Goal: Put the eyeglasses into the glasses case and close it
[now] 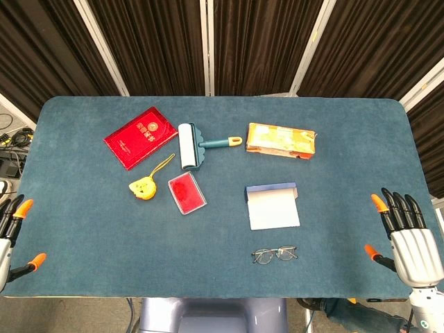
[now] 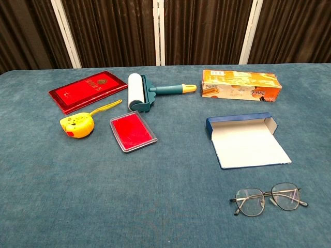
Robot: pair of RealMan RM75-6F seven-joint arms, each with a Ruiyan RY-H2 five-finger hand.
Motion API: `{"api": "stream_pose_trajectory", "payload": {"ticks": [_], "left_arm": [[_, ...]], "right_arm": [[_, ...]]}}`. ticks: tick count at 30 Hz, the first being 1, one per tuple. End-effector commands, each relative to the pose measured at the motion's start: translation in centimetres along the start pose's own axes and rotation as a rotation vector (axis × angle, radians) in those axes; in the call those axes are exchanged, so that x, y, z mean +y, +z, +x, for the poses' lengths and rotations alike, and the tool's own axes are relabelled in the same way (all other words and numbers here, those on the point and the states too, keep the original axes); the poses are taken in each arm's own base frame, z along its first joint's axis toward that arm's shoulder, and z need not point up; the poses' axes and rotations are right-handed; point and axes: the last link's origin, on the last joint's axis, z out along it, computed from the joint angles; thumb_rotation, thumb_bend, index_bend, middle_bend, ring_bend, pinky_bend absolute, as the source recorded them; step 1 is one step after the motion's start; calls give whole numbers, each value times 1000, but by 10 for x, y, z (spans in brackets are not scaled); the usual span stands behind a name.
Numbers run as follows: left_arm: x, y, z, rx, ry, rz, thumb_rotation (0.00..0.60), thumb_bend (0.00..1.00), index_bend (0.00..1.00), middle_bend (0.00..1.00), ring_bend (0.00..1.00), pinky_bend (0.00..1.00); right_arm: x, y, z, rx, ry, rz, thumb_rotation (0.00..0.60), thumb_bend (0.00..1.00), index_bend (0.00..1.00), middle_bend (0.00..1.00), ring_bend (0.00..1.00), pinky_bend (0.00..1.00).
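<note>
Chest view shows the eyeglasses (image 2: 269, 199) nearest, folded out with lenses facing up and their long axis running left to right, just in front of the open glasses case (image 2: 247, 138), whose flap is raised at the side away from them. Beyond sit a red plastic box (image 2: 133, 132), yellow tape measure (image 2: 76, 125), lint roller (image 2: 150, 93), red booklet (image 2: 88, 89) and orange carton (image 2: 240, 85), none between glasses and case. Only the head view catches the hands at the counter (image 1: 90, 229) edges: right hand (image 1: 409, 239) spread and empty, left hand (image 1: 10, 232) cut off, fingers apart, holding nothing.

Dark brown curtains (image 2: 207, 31) with white vertical posts (image 2: 160, 31) behind; blue felt-covered tabletop (image 1: 104, 229), evenly lit.
</note>
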Motion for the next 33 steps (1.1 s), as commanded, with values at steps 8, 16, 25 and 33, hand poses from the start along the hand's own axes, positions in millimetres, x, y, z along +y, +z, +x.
{"api": "stream_pose_trajectory", "payload": {"ticks": [8, 16, 25, 33], "left_arm": [[-4, 1, 1, 5, 0, 22, 600, 0, 0, 0, 0, 0], [-7, 12, -6, -15, 23, 48, 600, 0, 0, 0, 0, 0], [-10, 25, -21, -57, 57, 79, 600, 0, 0, 0, 0, 0], [-10, 29, -27, -74, 67, 89, 600, 0, 0, 0, 0, 0]], "right_arm": [[-7, 5, -14, -79, 20, 33, 600, 0, 0, 0, 0, 0], [-48, 49, -57, -356, 98, 288, 600, 0, 112, 0, 0, 0], [-83, 71, -94, -472, 29, 421, 600, 0, 353, 0, 0, 0], [-99, 74, -122, -530, -15, 432, 600, 105, 413, 0, 0, 0]]}}
